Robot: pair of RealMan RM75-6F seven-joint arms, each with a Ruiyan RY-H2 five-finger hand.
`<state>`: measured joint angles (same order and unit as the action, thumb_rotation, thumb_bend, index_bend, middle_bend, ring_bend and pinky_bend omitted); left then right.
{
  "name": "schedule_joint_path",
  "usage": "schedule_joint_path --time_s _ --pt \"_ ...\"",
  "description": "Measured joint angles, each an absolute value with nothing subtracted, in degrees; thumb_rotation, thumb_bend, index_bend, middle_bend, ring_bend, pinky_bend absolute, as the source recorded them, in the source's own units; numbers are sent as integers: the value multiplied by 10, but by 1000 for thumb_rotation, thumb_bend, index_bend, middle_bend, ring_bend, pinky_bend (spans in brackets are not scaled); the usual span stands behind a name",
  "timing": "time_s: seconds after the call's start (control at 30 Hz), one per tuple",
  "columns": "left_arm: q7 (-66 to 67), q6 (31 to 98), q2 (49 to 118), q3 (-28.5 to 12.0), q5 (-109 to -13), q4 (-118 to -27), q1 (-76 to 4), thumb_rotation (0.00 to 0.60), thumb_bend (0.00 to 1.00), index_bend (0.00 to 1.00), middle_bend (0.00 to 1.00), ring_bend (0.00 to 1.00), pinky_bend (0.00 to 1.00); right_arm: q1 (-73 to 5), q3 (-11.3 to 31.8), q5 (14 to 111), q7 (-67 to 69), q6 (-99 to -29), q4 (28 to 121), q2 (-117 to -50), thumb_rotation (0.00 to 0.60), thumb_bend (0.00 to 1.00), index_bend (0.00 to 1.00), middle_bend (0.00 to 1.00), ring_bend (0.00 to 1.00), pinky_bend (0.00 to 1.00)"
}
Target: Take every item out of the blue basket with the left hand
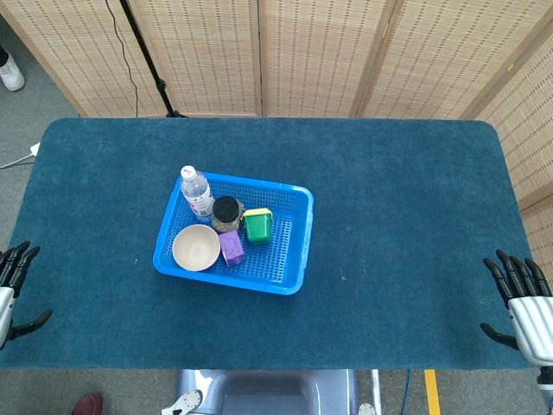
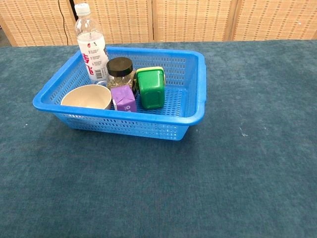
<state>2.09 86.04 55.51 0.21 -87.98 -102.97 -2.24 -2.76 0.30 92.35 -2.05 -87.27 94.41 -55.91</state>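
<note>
**Blue basket full, both hands idle at the bench edges**

Dark blue carpet-like cloth covers the whole bench [image 1: 389, 216], and woven cane screens stand behind it. Nearest the robot, at the side edges, both hands are held above the cloth and well apart from everything else. At the far left edge, the left hand [image 1: 12, 281] is only partly in frame; its dark fingers are spread and it holds nothing. At the far right edge, the right hand [image 1: 521, 298] likewise has its fingers apart and is empty. Neither hand appears in the chest view.

Further in, left of the bench's centre, lies the blue basket [image 1: 294, 251], a perforated plastic tray set at a slight angle to the bench edge. All its contents are crowded into its left and middle, while the right end shows bare mesh floor.

Closest to the robot inside the basket is a beige bowl [image 1: 196, 247] in the near left corner, upright and open. Just beside it on the right is a small purple carton [image 1: 232, 246], and right of that a green container [image 1: 258, 226] with a yellowish rim.

Behind the carton stands a jar [image 1: 227, 212] with a black lid and speckled, greyish contents, touching or nearly touching the green container. At the far left corner a clear water bottle [image 1: 197, 191] with a white cap and a red-and-white label stands upright against the basket wall.
</note>
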Motion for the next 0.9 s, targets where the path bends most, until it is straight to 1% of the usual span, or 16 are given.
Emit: schedule_joint_path --time_s 0.3,0.57,0.7,0.9 --pt "16 863 553 2 -883 -1029 -21 600 177 0 0 0 0 -30 1 925 -18 -864 944 -559 600 0 0 0 0 0" --pt "6 870 550 2 -888 -1030 -20 600 178 0 0 0 0 -49 3 933 47 -843 940 -558 600 0 0 0 0 0" --pt "-4 876 546 0 -892 -1030 -19 600 177 0 0 0 0 -89 12 949 113 -811 942 -550 600 0 0 0 0 0" --pt "-7 876 546 -1 -895 -1028 -20 600 175 0 0 0 0 -172 39 963 213 -743 954 -540 600 0 0 0 0 0"
